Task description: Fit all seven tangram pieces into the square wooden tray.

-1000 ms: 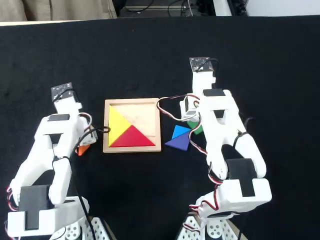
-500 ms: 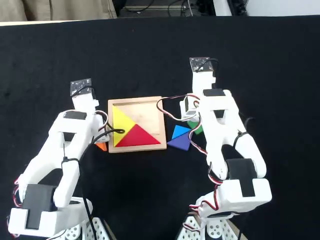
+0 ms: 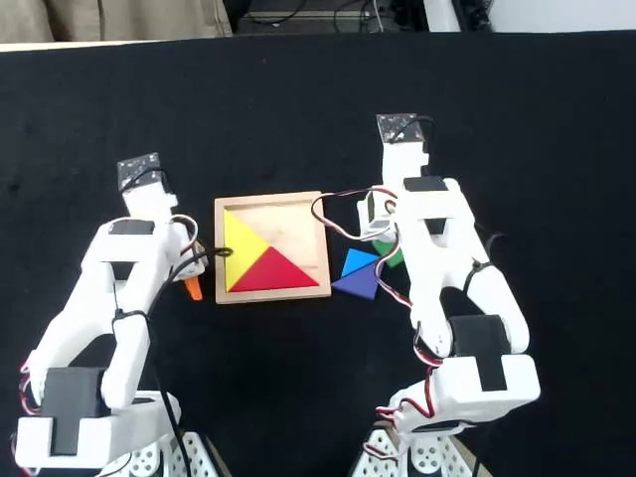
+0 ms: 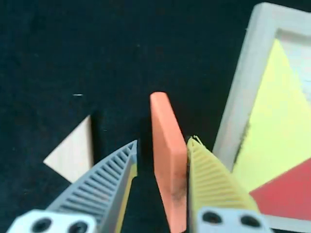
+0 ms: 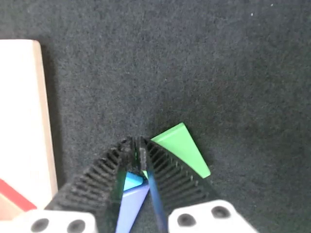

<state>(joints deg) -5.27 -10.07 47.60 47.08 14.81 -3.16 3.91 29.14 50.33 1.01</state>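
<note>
The square wooden tray (image 3: 220, 248) lies mid-table with a yellow triangle (image 3: 242, 242) and a red triangle (image 3: 273, 270) in it. My left gripper (image 4: 164, 141) is open just off the tray's rim (image 4: 243, 97). An orange piece (image 4: 167, 155) stands on edge between its fingers, against the yellow finger (image 4: 209, 174), with a gap on the grey finger's side. A pale triangle (image 4: 73, 153) lies beside it. My right gripper (image 5: 136, 141) is shut on nothing, above the blue piece (image 5: 132, 182) and purple piece (image 5: 127, 206), with the green piece (image 5: 182, 148) beside them.
The black cloth covers the whole table. In the high view the orange piece (image 3: 194, 289) lies left of the tray. The blue piece (image 3: 358, 262), purple piece (image 3: 356, 285) and green piece (image 3: 391, 260) lie right of it, partly under the right arm (image 3: 427, 229).
The left arm swung right with the orange piece, nudging and slightly turning the tray to the right, then drew back a little to the left. The right arm has not moved.
</note>
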